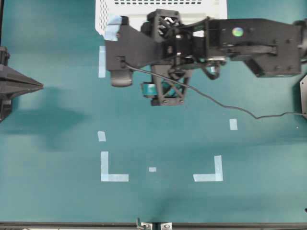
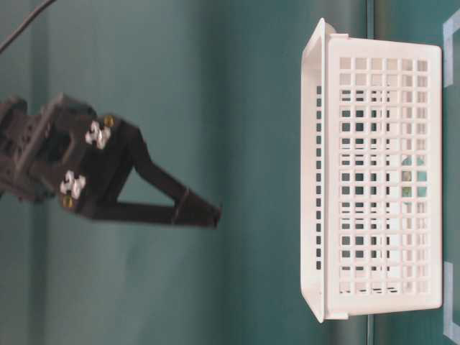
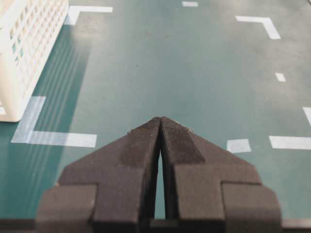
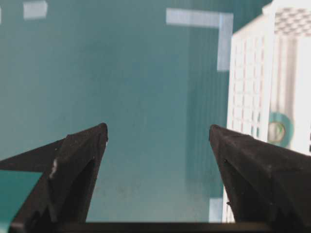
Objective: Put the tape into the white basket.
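Observation:
The tape [image 4: 278,130], a teal ring, lies inside the white basket [image 4: 248,97] and shows in the right wrist view beyond the slotted wall. My right gripper [image 4: 158,133] is open with nothing between its fingers, and the basket is just to its right. Overhead, the right gripper [image 1: 115,52] hangs by the near left corner of the basket [image 1: 103,14], with the arm covering part of the rim. From table level the right gripper [image 2: 215,212] is raised well above the table, beside the basket [image 2: 374,180]. My left gripper [image 3: 160,119] is shut and empty, far to the left [image 1: 41,86].
Pale-blue tape strips and corner marks [image 1: 114,177] lie flat on the teal table. A black cable [image 1: 230,108] trails from the right arm across the surface. The basket's end wall [image 3: 24,43] shows at the left of the left wrist view.

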Robot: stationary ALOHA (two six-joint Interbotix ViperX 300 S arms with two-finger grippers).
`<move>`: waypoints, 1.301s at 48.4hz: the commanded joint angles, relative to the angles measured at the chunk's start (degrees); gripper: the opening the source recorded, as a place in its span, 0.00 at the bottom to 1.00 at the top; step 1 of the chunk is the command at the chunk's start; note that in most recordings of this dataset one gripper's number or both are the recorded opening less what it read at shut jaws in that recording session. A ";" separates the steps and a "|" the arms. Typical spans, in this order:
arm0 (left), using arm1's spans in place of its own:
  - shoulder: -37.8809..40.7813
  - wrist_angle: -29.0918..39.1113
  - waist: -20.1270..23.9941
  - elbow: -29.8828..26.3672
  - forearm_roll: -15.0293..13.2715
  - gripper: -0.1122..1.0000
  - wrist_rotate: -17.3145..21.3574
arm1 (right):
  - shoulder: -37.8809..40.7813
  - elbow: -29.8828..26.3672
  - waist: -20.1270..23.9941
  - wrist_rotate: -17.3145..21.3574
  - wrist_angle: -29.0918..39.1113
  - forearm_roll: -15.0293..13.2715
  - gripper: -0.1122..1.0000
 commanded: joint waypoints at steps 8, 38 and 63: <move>0.62 -0.35 0.09 -0.79 0.00 0.00 0.09 | -8.00 5.80 0.18 0.18 -5.89 -0.18 0.90; 0.62 -0.35 0.09 -0.79 0.00 0.00 0.09 | -28.21 33.57 0.18 2.90 -36.12 -2.72 0.90; 0.70 -0.26 0.09 -0.79 0.00 0.00 0.09 | -42.80 50.80 -0.26 4.83 -45.09 -2.81 0.90</move>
